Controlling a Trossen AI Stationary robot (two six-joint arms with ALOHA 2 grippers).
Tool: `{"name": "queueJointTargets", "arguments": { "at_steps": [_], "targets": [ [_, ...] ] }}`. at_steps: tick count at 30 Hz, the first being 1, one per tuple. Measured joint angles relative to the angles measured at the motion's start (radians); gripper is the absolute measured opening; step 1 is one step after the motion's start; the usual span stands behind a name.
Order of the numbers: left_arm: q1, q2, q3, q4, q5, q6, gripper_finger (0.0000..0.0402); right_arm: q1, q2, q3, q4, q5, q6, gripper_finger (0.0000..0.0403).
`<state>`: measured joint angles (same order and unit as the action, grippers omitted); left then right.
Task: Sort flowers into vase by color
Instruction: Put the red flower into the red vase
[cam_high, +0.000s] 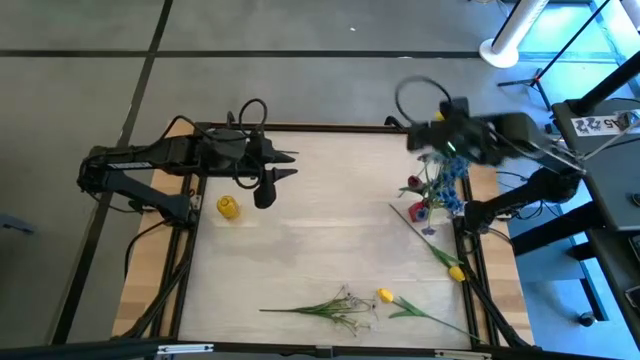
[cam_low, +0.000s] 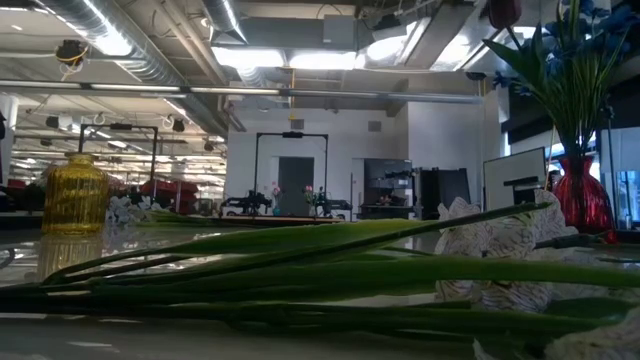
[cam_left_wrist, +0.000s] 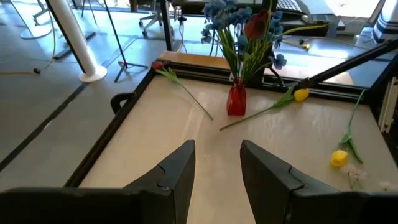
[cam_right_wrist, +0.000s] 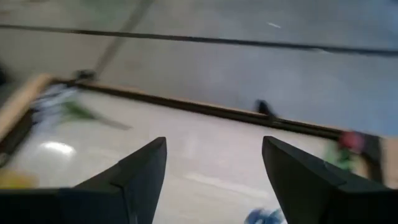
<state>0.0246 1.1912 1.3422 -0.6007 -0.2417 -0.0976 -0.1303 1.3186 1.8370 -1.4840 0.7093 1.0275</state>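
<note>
High view shows my table (cam_high: 330, 215) with my left gripper (cam_high: 285, 165) hanging near its far left corner, fingers apart, empty. My right gripper (cam_high: 412, 135) hovers above the far right edge, jaws spread, holding nothing. Below it the red vase (cam_high: 417, 211) carries blue flowers (cam_high: 447, 180) and a dark red tulip (cam_high: 413, 184). A yellow vase (cam_high: 228, 207) sits beside my left arm. White sprigs (cam_high: 335, 305) and two yellow tulips (cam_high: 386, 295) lie along the near and right edges.
</note>
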Motion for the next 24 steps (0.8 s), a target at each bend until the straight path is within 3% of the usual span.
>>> {"name": "queueJointTargets", "arguments": {
  "at_steps": [5,10,13,18,24],
  "targets": [
    [-0.015,0.0,0.0,-0.04,0.035,-0.062,0.0125,-0.329,0.06,0.0,0.009,-0.172,-0.094,0.0264],
    [-0.079,-0.001,-0.038,-0.014,0.084,-0.086,0.0125,-0.536,0.187,0.0,-0.01,-0.233,-0.175,0.0264],
    [-0.12,0.0,-0.087,-0.006,0.075,-0.114,0.0125,-0.637,0.271,-0.001,-0.009,-0.317,-0.204,0.0264],
    [-0.184,0.0,-0.186,0.075,0.073,-0.188,0.0125,-0.755,0.381,-0.008,-0.034,-0.337,-0.192,0.0264],
    [-0.241,0.0,-0.235,0.097,0.061,-0.272,0.0125,-0.831,0.403,-0.201,0.01,-0.414,-0.106,0.0264]
  ]
}}
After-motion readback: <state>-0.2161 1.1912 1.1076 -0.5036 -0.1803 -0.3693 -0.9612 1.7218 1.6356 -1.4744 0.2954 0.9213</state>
